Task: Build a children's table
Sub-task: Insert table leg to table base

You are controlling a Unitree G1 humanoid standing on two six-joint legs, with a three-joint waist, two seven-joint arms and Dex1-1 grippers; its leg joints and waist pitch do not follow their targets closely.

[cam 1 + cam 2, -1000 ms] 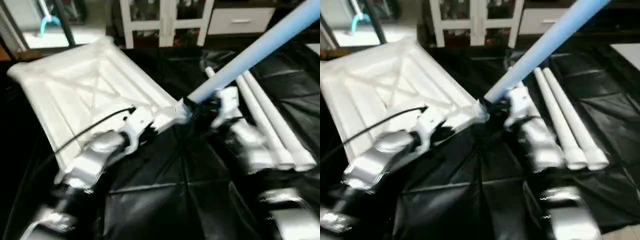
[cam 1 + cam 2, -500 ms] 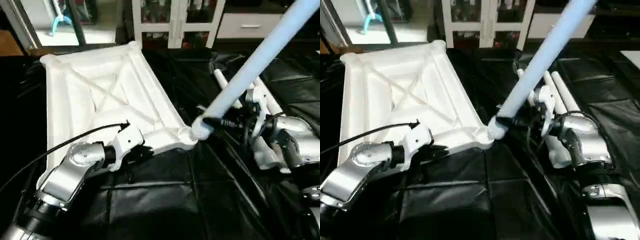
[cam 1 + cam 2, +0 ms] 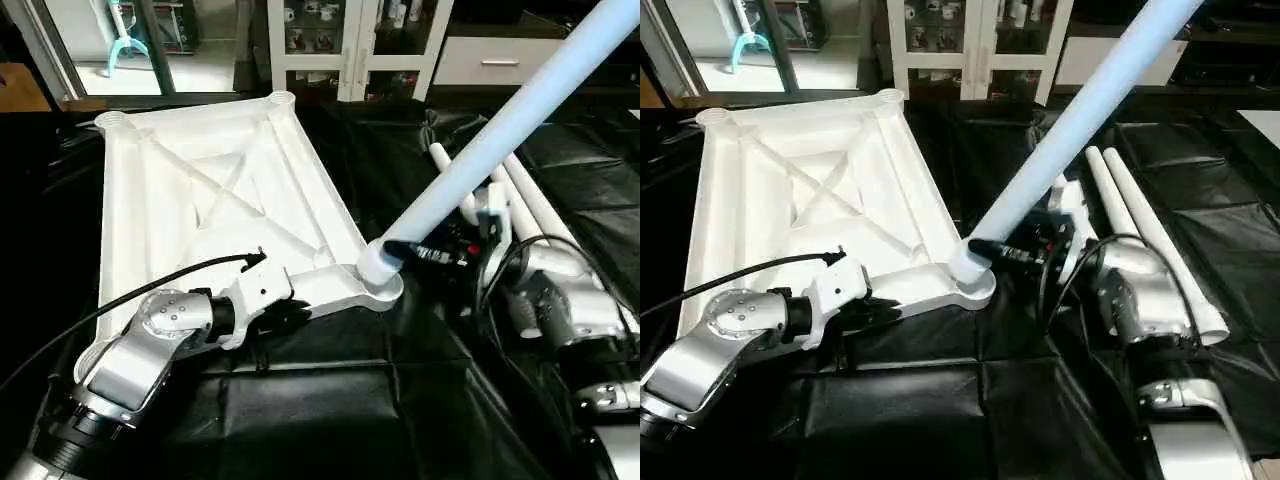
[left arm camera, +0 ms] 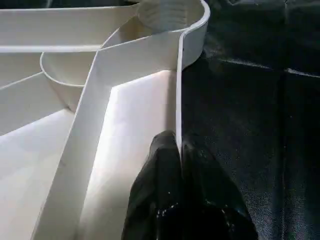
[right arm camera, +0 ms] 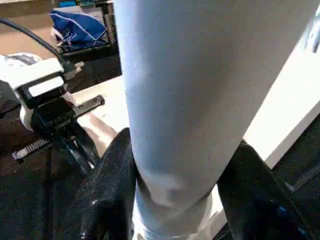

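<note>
The children's table lies in parts. Its white tabletop [image 3: 200, 190] rests upside down on the black sheet, X-ribs facing up. My left gripper [image 4: 177, 142] is shut on the thin near rim of the tabletop, close to the near right corner socket [image 3: 385, 290]. A long white leg [image 3: 500, 130] slants up to the right, and its lower end sits in that socket. My right gripper [image 3: 432, 252] is shut on the leg just above the socket, with one black finger [image 5: 112, 185] on each side of the tube [image 5: 175, 115].
More white legs [image 3: 1145, 225] lie side by side on the black sheet [image 3: 330, 420] behind my right arm. A white cabinet with glass doors [image 3: 345, 40] and a drawer unit [image 3: 490, 62] stand at the back.
The head camera has shifted. The leg's lower end has moved from beside the near right corner into its socket. My left gripper has stayed on the rim.
</note>
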